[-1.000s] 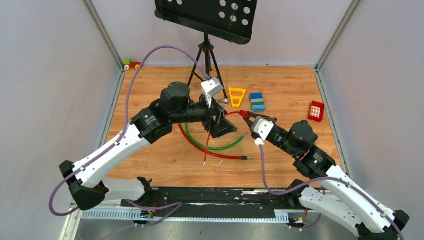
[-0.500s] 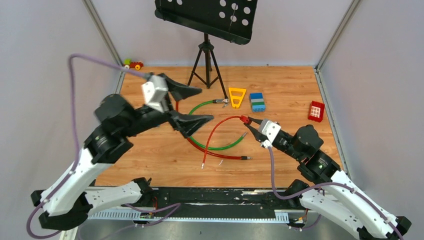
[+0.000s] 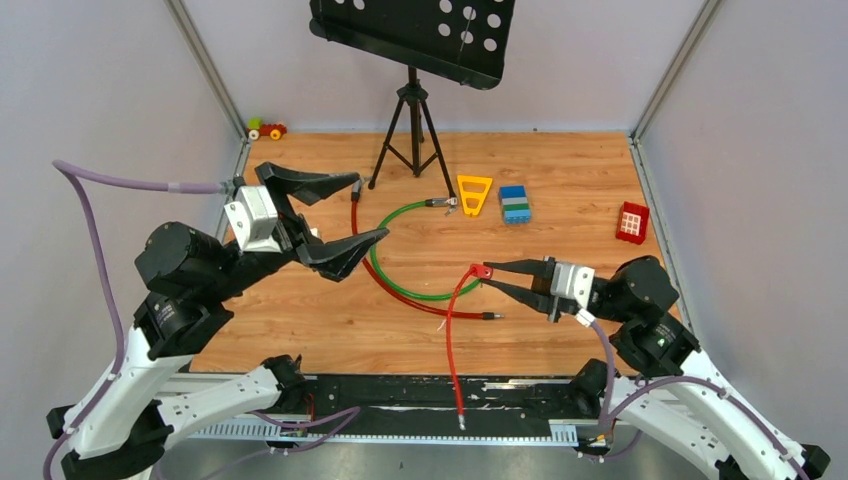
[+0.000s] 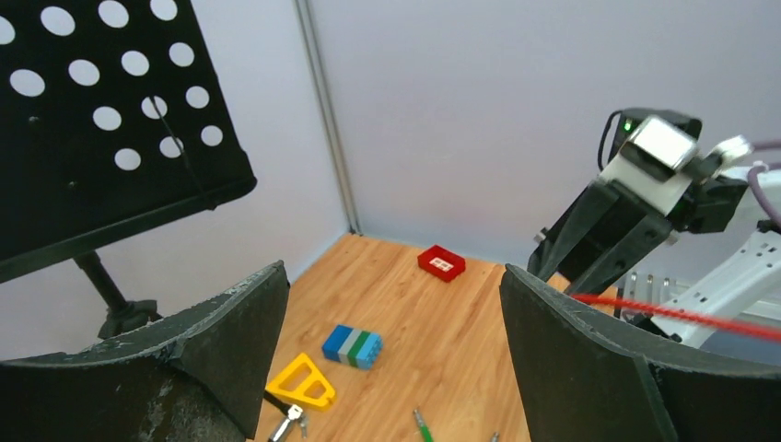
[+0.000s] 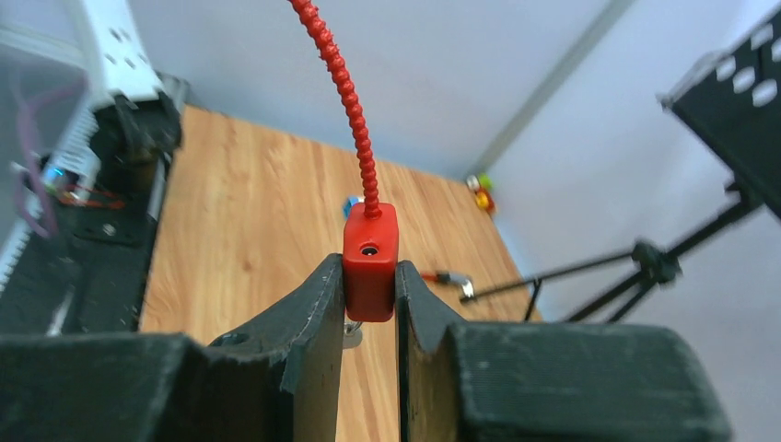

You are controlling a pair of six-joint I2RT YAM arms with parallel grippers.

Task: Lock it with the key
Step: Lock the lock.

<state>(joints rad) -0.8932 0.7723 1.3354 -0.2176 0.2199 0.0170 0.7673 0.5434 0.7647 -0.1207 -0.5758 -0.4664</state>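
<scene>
Since half a second ago my left arm has swung back toward its own side. The left gripper (image 3: 370, 207) hangs over the table with jaws wide apart, holding nothing. My right gripper (image 3: 488, 275) has drawn back toward its base, lifting the red cable (image 3: 452, 340), which sticks up from it and leans toward the near side. Its fingers are clamped on the red padlock (image 5: 370, 261) at the cable's lower end. The key (image 3: 451, 205) lies on the table just beside the yellow triangle (image 3: 474, 192), ahead of the left gripper's tips, well apart from both grippers.
</scene>
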